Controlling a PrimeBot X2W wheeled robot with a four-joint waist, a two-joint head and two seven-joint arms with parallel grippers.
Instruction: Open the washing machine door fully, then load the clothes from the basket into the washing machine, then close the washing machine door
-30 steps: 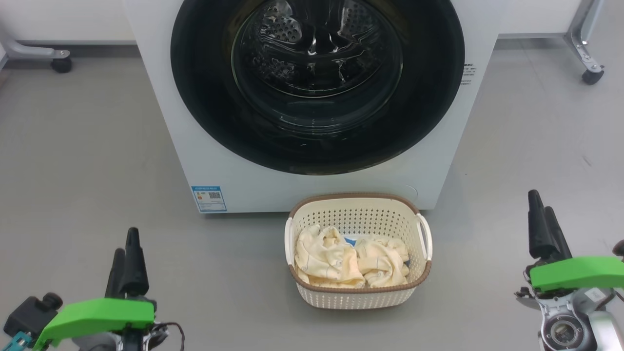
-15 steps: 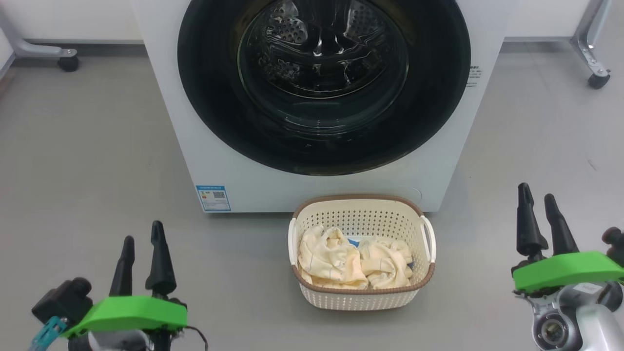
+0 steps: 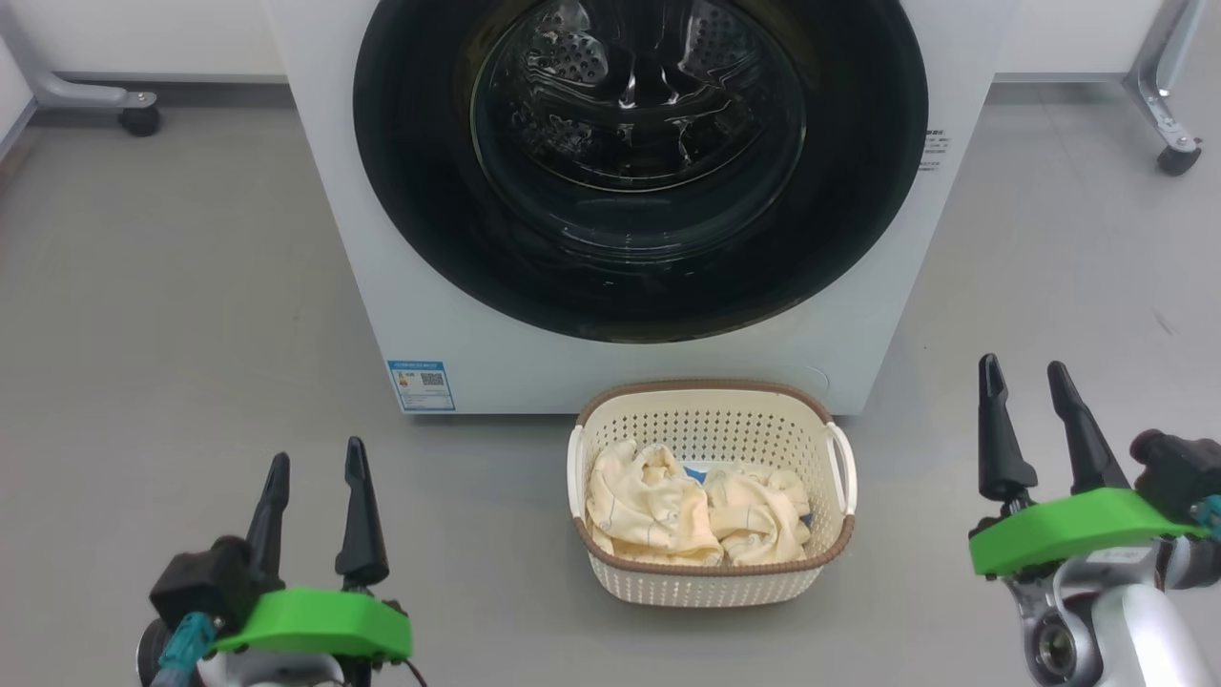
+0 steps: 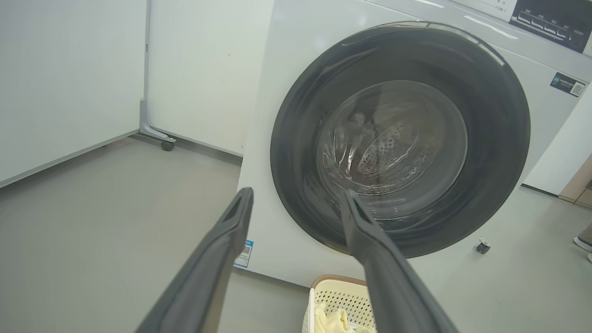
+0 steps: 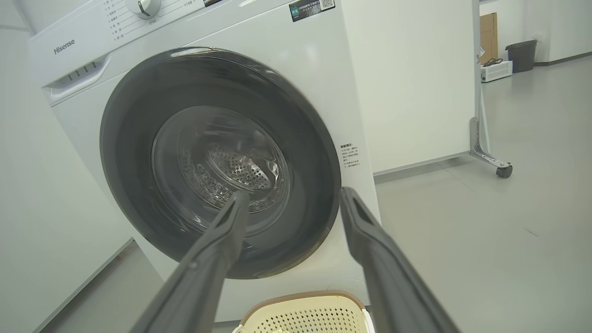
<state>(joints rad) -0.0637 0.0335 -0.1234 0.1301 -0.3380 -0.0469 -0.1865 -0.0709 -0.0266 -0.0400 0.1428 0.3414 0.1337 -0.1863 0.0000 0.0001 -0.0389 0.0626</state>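
Note:
The white washing machine point(image 3: 420, 315) stands ahead with its round black-rimmed door point(image 3: 639, 162) shut; the steel drum shows through the glass. On the floor in front of it sits the cream basket point(image 3: 711, 584), holding pale yellow clothes point(image 3: 658, 510) and a bit of blue cloth. My left gripper point(image 3: 317, 459) hangs open at the lower left, well left of the basket. Open too is my right gripper point(image 3: 1023, 367), at the lower right. Both are empty. In the wrist views the door point(image 4: 402, 138) point(image 5: 217, 157) lies beyond each pair of spread fingers.
Grey floor surrounds the machine. Wheeled frame legs stand at the back left point(image 3: 124, 110) and back right point(image 3: 1169, 143). White partition panels flank the washer point(image 4: 69, 78). A shoe tip shows at the far right edge point(image 4: 583, 243).
Both grippers have turned so their two fingers now show side by side and spread. The head camera has shifted slightly, moving the whole scene a little right.

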